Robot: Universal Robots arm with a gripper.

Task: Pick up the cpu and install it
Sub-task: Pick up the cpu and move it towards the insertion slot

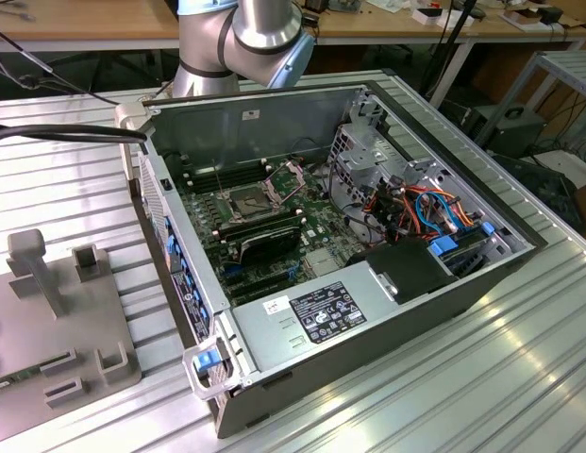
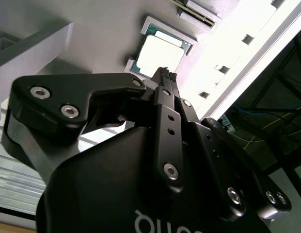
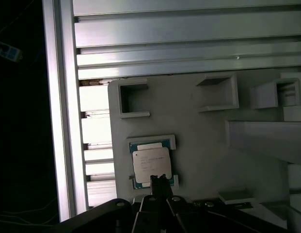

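The cpu (image 3: 150, 162) (image 2: 160, 52) is a small square chip with a pale metal top. It lies flat in a grey corner holder on a grey fixture plate (image 3: 198, 141) (image 2: 102, 34). My gripper (image 3: 157, 179) (image 2: 165, 76) hangs over the chip's edge with its black fingers pressed together and nothing between them. I cannot tell whether the fingertips touch the chip. In the exterior view the open computer case (image 1: 349, 311) lies on the table, with the dark square socket (image 1: 247, 200) on its green motherboard (image 1: 316, 222).
The fixture plate (image 1: 47, 321) carries several grey slots and upright blocks (image 3: 133, 99) around the chip. It rests on a ribbed aluminium table (image 3: 189, 43) whose edge rail (image 3: 63, 121) runs close by. Cables and a drive cage (image 1: 415, 203) crowd the case's far side.
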